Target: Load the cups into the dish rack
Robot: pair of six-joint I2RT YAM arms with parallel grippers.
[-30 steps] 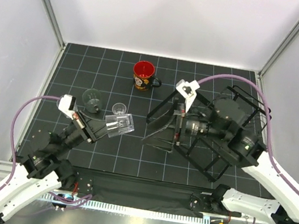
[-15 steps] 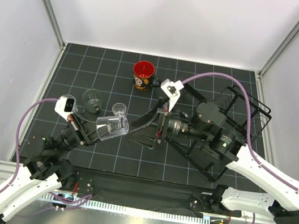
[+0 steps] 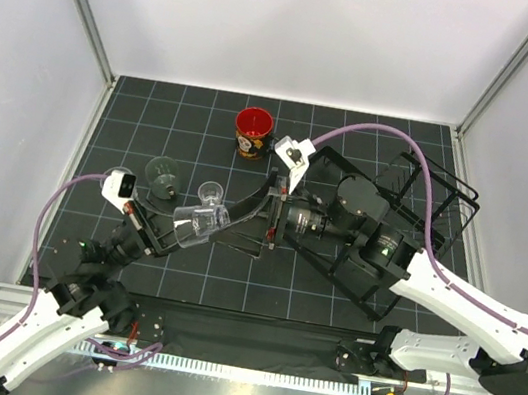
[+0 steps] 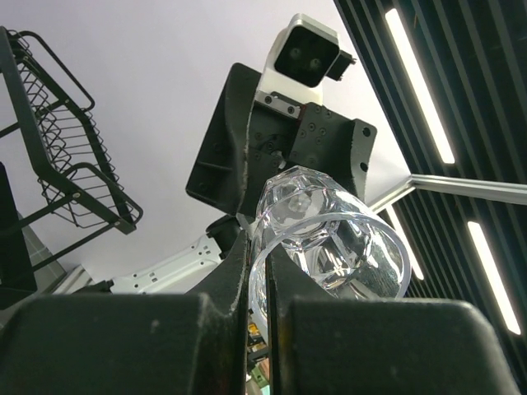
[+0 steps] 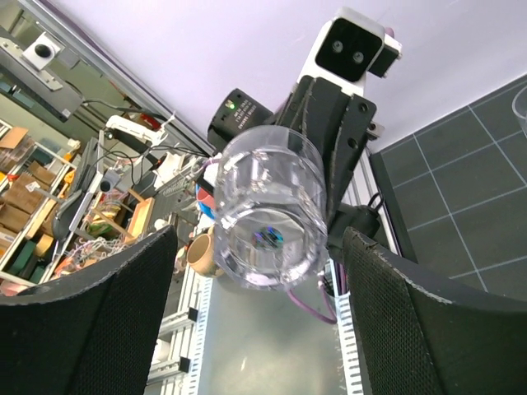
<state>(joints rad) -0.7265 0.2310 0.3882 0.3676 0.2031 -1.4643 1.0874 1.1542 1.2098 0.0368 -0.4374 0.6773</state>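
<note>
I'm mid-handover. My left jaws are pinched shut on the rim wall of a clear tumbler [image 3: 201, 222], holding it tipped in the air just left of centre in the top view. Its base points at my right jaws, which stand apart on either side of it without touching. Next, I judge, the right jaws must close squarely on the tumbler's body before the left let go, then carry it to the dish rack [image 3: 447, 177] at right. The mug [image 3: 252, 133] and a second tumbler [image 3: 210, 190] wait on the table [image 3: 355, 137].
</note>
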